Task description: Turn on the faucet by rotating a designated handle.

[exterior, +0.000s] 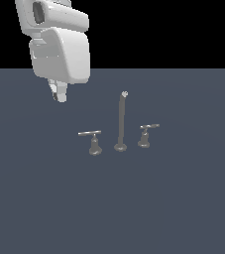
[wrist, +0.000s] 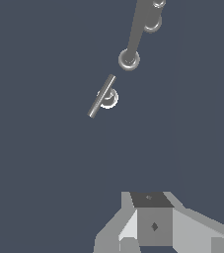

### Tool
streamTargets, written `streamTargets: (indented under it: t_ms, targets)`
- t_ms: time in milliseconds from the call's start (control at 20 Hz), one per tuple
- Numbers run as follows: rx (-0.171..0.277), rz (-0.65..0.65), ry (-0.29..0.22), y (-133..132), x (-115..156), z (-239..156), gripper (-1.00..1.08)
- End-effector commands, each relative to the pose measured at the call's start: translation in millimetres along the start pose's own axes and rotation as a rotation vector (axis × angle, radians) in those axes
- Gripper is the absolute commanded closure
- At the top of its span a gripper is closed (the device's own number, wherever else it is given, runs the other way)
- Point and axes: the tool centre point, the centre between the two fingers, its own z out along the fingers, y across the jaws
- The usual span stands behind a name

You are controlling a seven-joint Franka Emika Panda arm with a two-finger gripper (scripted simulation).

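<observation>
The faucet is a small grey three-piece set on the dark floor. Its tall thin spout (exterior: 120, 121) stands in the middle, with a light curved tip. The handle (exterior: 91, 140) with the long straight lever bar on a bell-shaped base stands on the exterior view's left of the spout. The handle with the shorter lever (exterior: 145, 134) stands on the right. My gripper (exterior: 59, 95) hangs high, up and to the exterior view's left of the handle, well apart from it, fingers together and empty. In the wrist view the handle (wrist: 102, 96) lies far ahead of my gripper (wrist: 153, 220), with the spout (wrist: 129, 58) beyond.
The white arm (exterior: 59, 47) fills the exterior view's upper left. The dark grey floor (exterior: 109, 208) stretches flat around the faucet, with nothing else standing on it.
</observation>
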Motion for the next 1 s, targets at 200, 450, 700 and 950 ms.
streamTargets:
  t_ms: [200,450,700,950]
  targets:
    - [0.004,0.113,0.004,-22.2,16.7,31.3,1.08]
    - [0.005,0.198,0.009,-36.9,31.4,54.6,1.08]
    - [0.005,0.287,0.014,-50.9,48.7,79.1,1.08]
    - [0.004,0.376,0.021,-63.2,67.8,103.4,1.08]
